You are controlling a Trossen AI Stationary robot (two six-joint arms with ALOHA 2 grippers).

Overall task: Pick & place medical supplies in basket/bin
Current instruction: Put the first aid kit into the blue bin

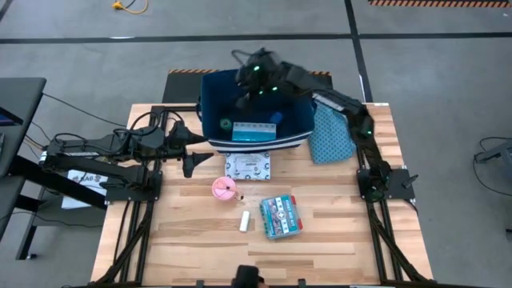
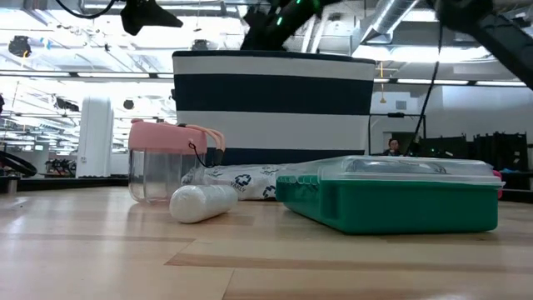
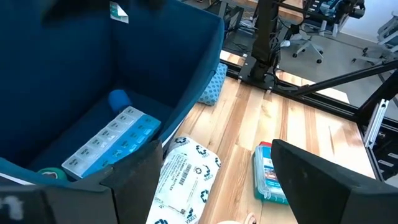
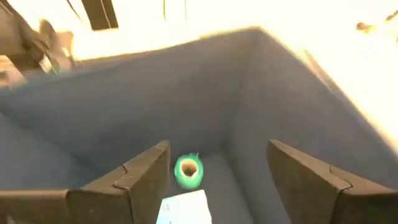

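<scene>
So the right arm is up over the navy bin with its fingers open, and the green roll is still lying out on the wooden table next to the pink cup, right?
Not quite. The green roll is not on the table; it lies inside the navy bin, near the light-blue pill organizer, as the high view shows. The rest holds: the right gripper is over the bin, fingers open.

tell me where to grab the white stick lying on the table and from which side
Grip the white stick across its narrow middle, coming straight down from above. It lies flat on the table with bare wood either side, between the pink-lidded cup and the teal box, so open claw fingers should fit astride it. Its rounded body may roll.
</scene>
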